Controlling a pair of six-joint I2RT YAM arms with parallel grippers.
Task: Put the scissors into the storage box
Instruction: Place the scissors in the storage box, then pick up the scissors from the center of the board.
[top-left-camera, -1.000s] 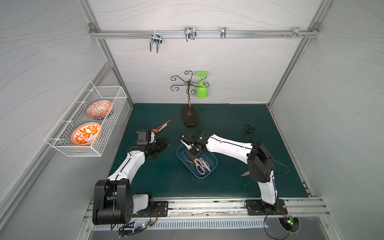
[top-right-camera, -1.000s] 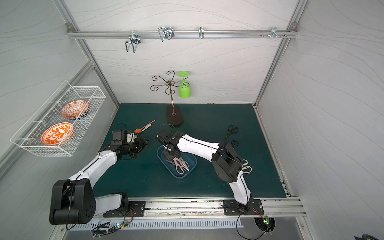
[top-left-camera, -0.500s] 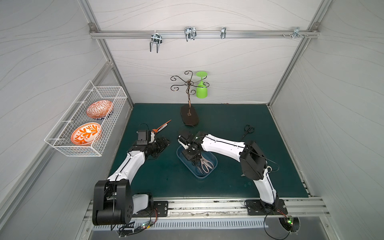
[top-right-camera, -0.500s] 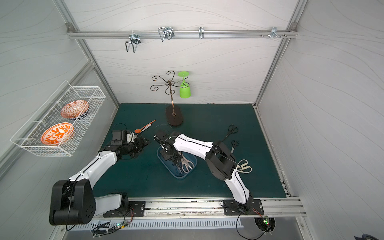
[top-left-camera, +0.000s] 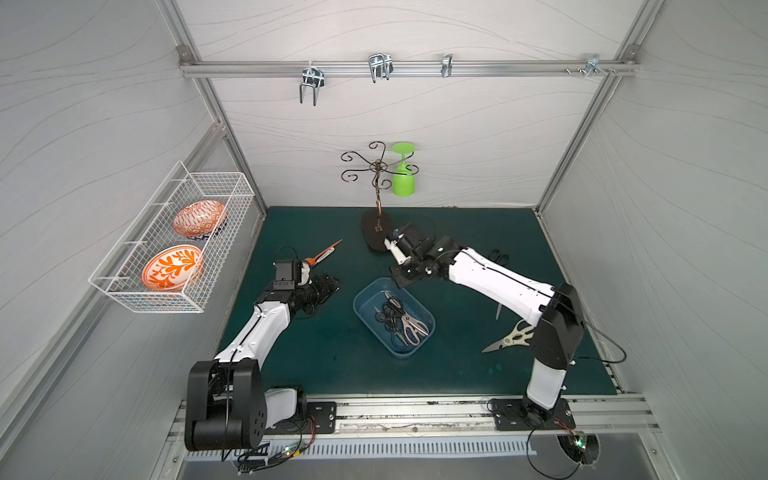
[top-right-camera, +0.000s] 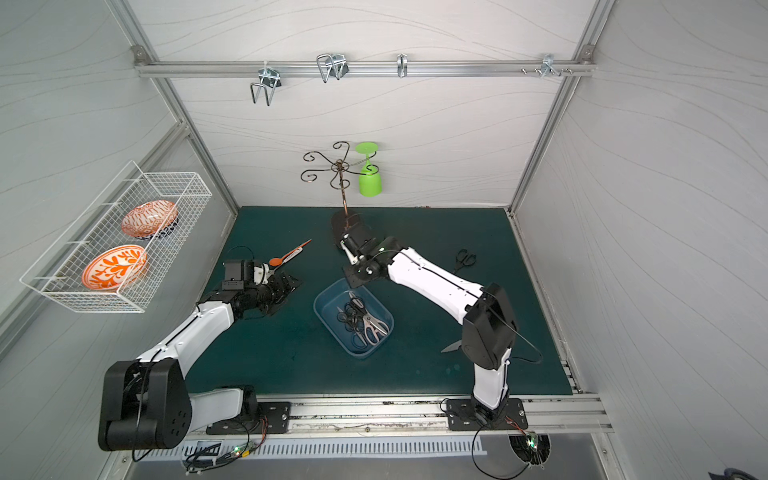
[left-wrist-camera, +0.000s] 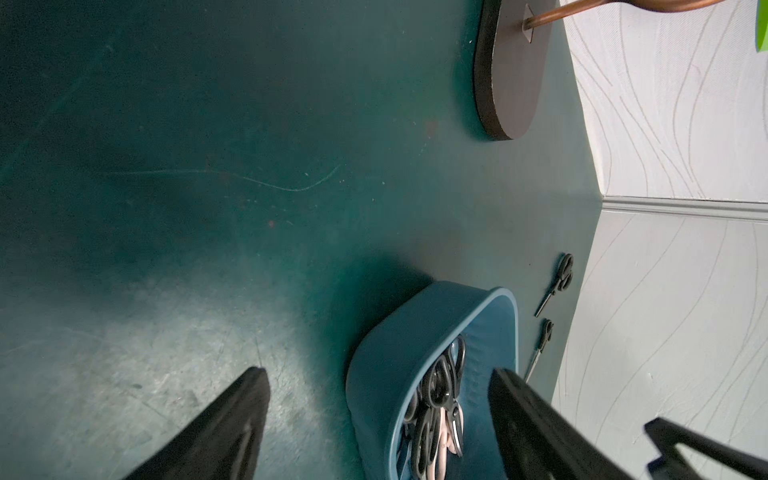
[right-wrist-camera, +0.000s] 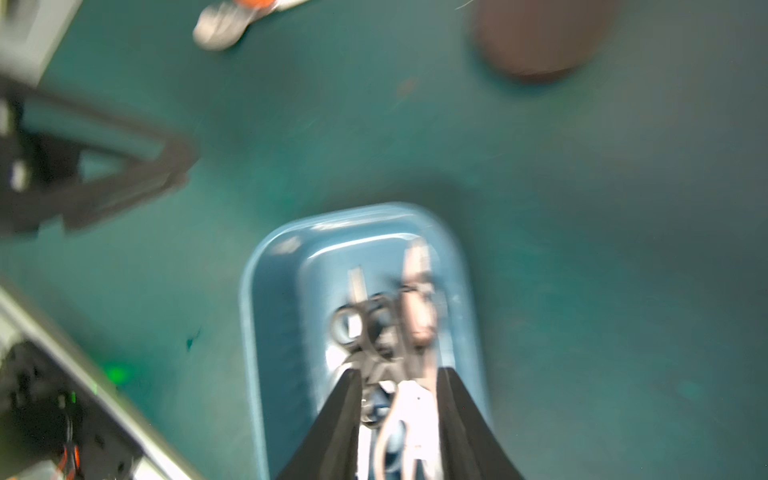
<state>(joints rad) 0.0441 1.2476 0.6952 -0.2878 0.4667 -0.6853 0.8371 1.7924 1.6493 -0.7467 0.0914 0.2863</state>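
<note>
Green mat (top-left-camera: 332, 365): several scissors (top-left-camera: 395, 320) lie in storage box (top-left-camera: 361, 309), mid-mat. Our right gripper (right-wrist-camera: 399, 371) hangs over them, jaws apart, empty. Cream pair (top-left-camera: 509, 338) lies near the right edge beside our elbow (top-left-camera: 557, 328); a low swing could sweep it away.

Right gripper (right-wrist-camera: 399, 372) released scissors (top-left-camera: 399, 316), lifted off storage box (top-left-camera: 368, 301)

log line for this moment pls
right tool: open, empty, above storage box | left tool: open, empty | in box: several scissors | on mat: cream pair, two black pairs
</note>
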